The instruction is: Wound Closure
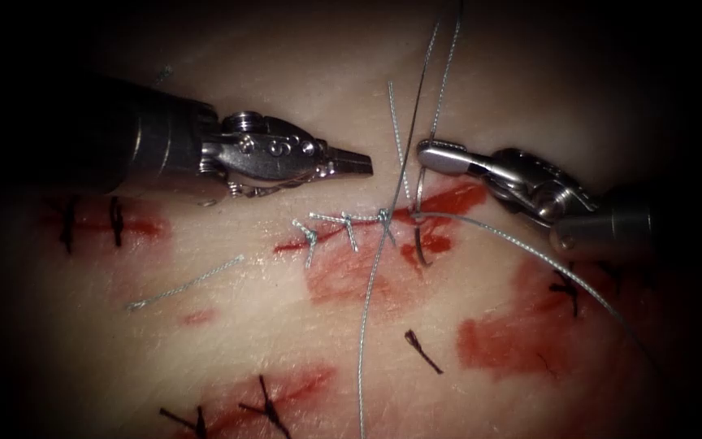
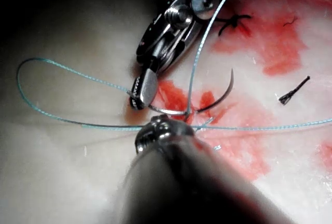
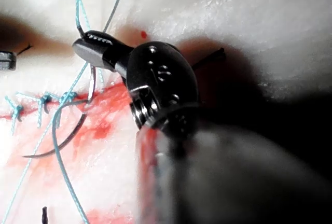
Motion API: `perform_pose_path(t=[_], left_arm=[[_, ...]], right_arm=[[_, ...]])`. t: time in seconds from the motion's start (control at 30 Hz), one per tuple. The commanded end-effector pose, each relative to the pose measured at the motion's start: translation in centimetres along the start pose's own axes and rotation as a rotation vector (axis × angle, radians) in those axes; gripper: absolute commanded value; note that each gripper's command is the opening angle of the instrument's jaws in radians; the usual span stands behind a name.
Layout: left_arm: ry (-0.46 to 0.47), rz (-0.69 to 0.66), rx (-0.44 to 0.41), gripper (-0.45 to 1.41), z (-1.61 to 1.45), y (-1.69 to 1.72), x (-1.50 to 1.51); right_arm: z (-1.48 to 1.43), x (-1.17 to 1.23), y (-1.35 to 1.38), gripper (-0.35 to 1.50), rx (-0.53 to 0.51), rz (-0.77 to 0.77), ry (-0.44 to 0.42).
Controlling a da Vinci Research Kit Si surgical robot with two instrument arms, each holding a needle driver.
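- Jaws of the right arm's slim steel needle driver (image 1: pixel 431 151) are closed on the thin curved steel needle (image 1: pixel 421 221), gripping it near its thread end; the right wrist view shows the same hold (image 3: pixel 89 41).
- Jaws of the left arm's grey steel needle driver (image 1: pixel 361 162) appear nearly closed and hold nothing; this tool hovers above the tissue, left of the needle and apart from it.
- The needle hangs down from the right jaws and arcs across the right end of the red-stained cut (image 1: pixel 440 203). Whether its tip is in the pale pork tissue (image 1: pixel 229 325) cannot be told; in the left wrist view the tip (image 2: pixel 231 73) appears to lie free above the surface.
- The pale blue-grey braided thread (image 1: pixel 371 293) runs from the knotted stitches (image 1: pixel 351 219) along the cut, loops past the needle and trails off toward both edges of the endoscope view.
- Short cut ends of thread (image 1: pixel 184 286) lie on the tissue left of the cut.
- Hazard: slack thread crosses the needle and the right jaws. Any needle movement could snag a loop and form an unwanted knot.
- Hazard: a grip so near the thread end gives poor control; the needle may rotate in the jaws under load.
- Hazard: tension on the thread could strain the existing stitches.
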Motion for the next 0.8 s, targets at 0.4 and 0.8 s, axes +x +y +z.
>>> perform_pose_path(t=[0.4,0.8], left_arm=[[0.009,0.124,0.003,-0.45,0.07,-0.02,0.04],[0.049,0.406,-0.127,0.15,0.41,0.23,-0.07]], right_arm=[[0.04,-0.05,-0.03,-0.35,-0.151,0.224,0.025],[0.05,-0.04,-0.02,-0.35,-0.194,0.304,0.072]])
